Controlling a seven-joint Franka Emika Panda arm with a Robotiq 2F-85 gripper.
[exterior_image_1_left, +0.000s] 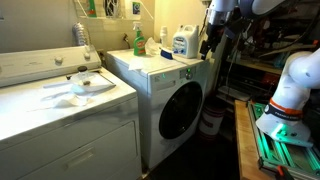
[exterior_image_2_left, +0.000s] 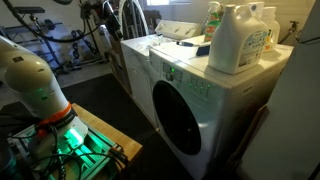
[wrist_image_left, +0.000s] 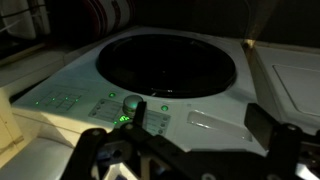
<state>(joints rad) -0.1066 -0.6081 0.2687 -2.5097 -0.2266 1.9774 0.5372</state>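
Claw, fingers spread wide and holding nothing, faces the front-load washer's lit control dial, from above and off to one side.

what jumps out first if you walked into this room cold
The white front-loading washer with its dark round door fills the middle in both exterior views, and a big white detergent jug stands on top of it. In the wrist view the claw hangs open close to the washer's control panel, where a small green light glows.
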